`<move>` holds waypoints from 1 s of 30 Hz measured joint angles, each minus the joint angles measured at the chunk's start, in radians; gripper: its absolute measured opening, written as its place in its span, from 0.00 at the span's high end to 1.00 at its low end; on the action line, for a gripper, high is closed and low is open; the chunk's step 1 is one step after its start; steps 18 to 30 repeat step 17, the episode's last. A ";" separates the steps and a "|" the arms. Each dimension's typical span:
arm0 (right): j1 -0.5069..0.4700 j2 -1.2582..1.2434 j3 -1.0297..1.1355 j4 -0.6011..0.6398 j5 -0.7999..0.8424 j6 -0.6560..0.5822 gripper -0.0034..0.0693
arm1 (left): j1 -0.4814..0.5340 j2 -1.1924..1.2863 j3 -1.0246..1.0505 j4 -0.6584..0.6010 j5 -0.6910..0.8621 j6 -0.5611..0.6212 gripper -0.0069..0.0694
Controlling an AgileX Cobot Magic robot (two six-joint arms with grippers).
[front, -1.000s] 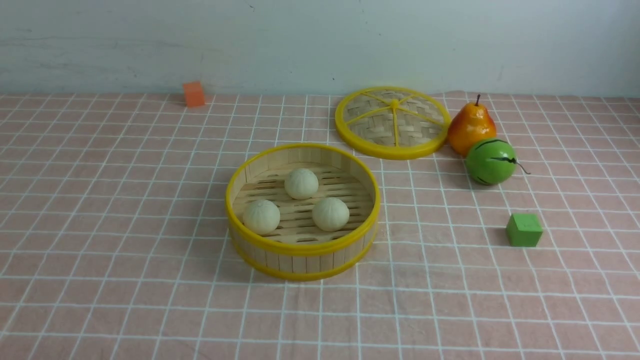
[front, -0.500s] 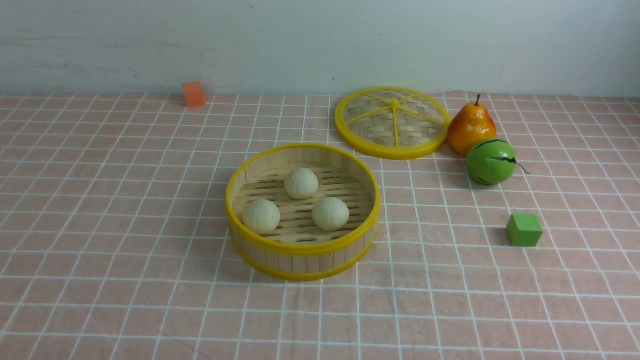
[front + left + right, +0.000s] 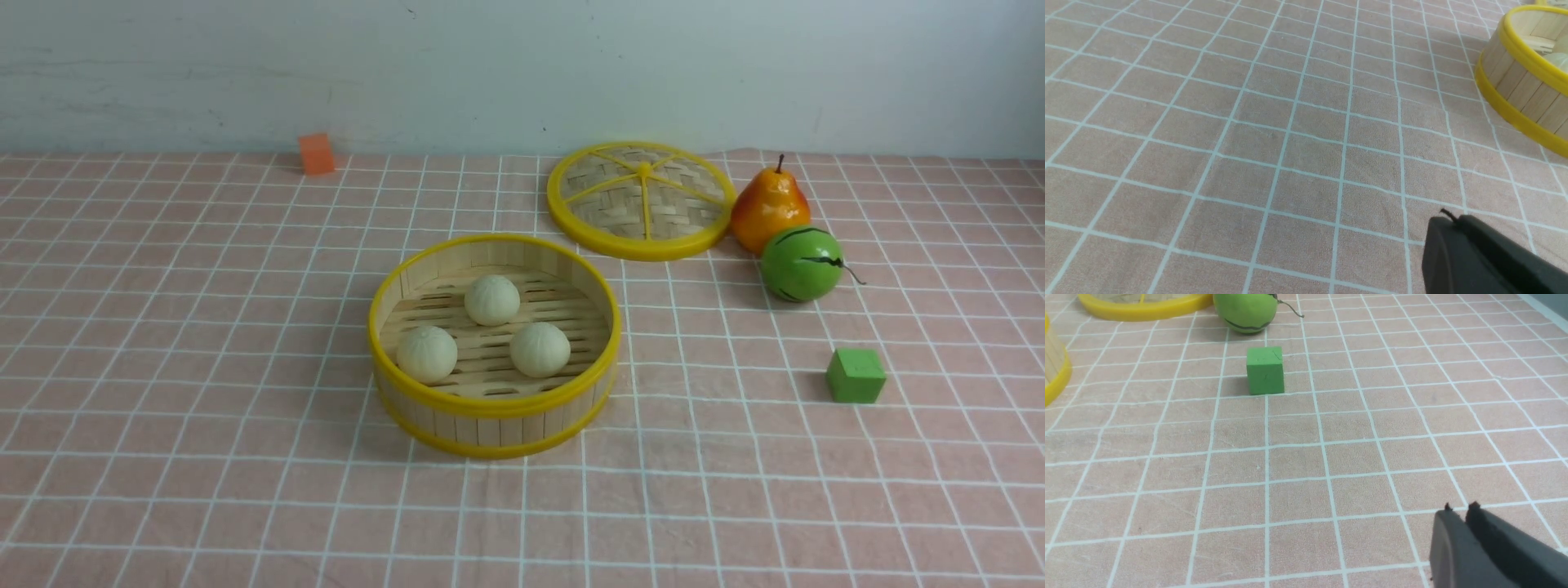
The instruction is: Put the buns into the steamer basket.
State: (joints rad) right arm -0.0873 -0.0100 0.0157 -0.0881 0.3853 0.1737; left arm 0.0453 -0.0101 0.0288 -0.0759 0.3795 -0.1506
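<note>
1. Steamer basket [image 3: 494, 406]: round, bamboo-slat walls, yellow rims, slatted floor; stands mid-desk [image 3: 163, 343].
2. Buns [image 3: 492, 299]: three, cream-white, faintly pleated; all lie apart on the basket floor.
3. Left end effector [image 3: 1453, 222]: low over bare cloth near the basket; fingers pressed together, empty.
4. Right end effector [image 3: 1459, 510]: low over cloth, well apart from the green cube [image 3: 1265, 370]; fingers together, empty.

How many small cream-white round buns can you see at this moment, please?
3, all inside the round bamboo steamer basket: one at the back, one at the front left, one at the front right. None seem hidden.
</note>
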 joint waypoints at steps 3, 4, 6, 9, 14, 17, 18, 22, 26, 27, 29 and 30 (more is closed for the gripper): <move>0.000 0.000 0.000 0.000 0.000 0.001 0.88 | 0.000 0.000 0.000 0.000 0.000 0.000 0.93; 0.000 0.000 0.000 0.000 0.000 0.001 0.87 | 0.000 0.000 0.000 0.000 0.000 0.000 0.93; 0.000 0.000 0.000 0.000 0.000 0.001 0.87 | 0.000 0.000 0.000 0.000 0.000 0.000 0.93; 0.000 0.000 0.000 0.000 0.000 0.001 0.87 | 0.000 0.000 0.000 0.000 0.000 0.000 0.92; 0.000 0.000 0.000 0.000 0.000 0.001 0.86 | 0.000 0.000 0.000 0.000 0.000 0.000 0.92; 0.000 0.000 0.000 0.000 0.000 0.001 0.86 | 0.000 0.000 0.000 0.000 0.000 0.000 0.91; 0.000 0.000 0.000 0.000 0.000 0.001 0.86 | 0.000 0.000 0.000 0.000 0.000 0.000 0.91; 0.000 0.000 0.000 0.000 0.000 0.001 0.86 | 0.000 0.000 0.000 0.000 0.000 0.000 0.91; 0.000 0.000 0.000 0.000 0.000 0.001 0.86 | 0.000 0.000 0.000 0.000 0.000 0.000 0.91; 0.000 0.000 0.000 0.000 0.000 0.001 0.86 | 0.000 0.000 0.000 0.000 0.000 0.000 0.91; 0.000 0.000 0.000 0.000 0.000 0.001 0.86 | 0.000 0.000 0.000 0.000 0.000 0.000 0.91; 0.000 0.000 0.000 0.000 0.000 0.001 0.86 | 0.000 0.000 0.000 0.000 0.000 0.000 0.91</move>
